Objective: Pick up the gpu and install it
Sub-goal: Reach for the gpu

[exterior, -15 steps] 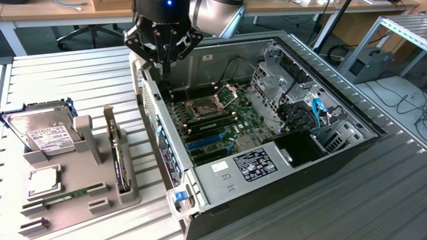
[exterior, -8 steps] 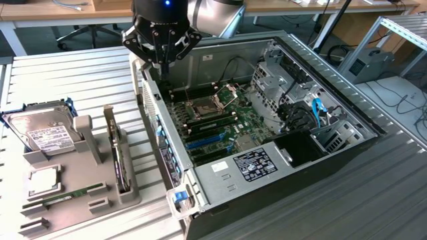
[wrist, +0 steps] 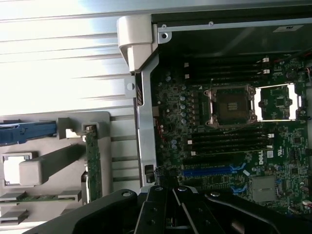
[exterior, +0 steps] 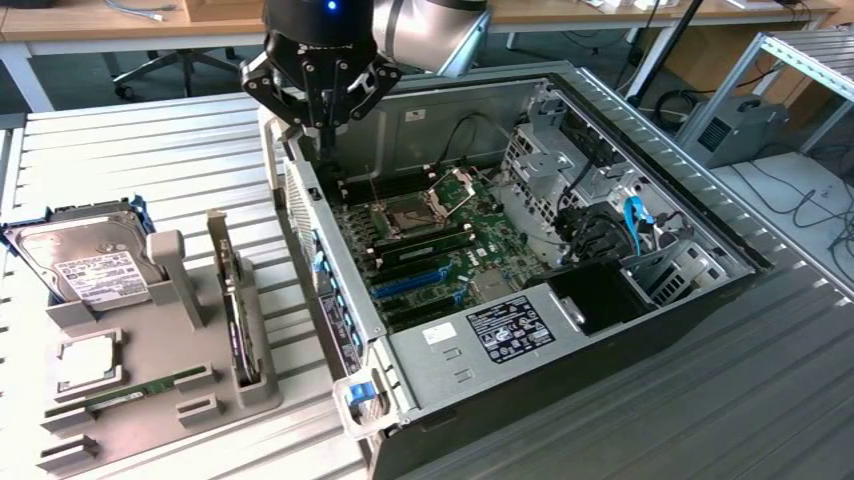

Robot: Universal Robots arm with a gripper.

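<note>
On the ribbed metal worktop (exterior: pixel 147 150), the gpu (exterior: pixel 238 300) stands edgewise in a grey holder (exterior: pixel 154 350) near the front edge, beside an open computer case (exterior: pixel 534 330). The pincer (exterior: pixel 324 135), closed on nothing, hangs over the case's far rim; desks (exterior: pixel 120 25) stand behind.

gpu (exterior: pixel 239 320) in holder (exterior: pixel 150 362) beside case (exterior: pixel 601 385)

You've got one computer case (exterior: pixel 627 360), one grey holder (exterior: pixel 160 350), and in that holder one hard drive (exterior: pixel 87 265), one graphics card (exterior: pixel 238 310), one memory stick (exterior: pixel 134 390) and one processor chip (exterior: pixel 87 362). On the motherboard (exterior: pixel 497 240) you can count one blue slot (exterior: pixel 407 287).
</note>
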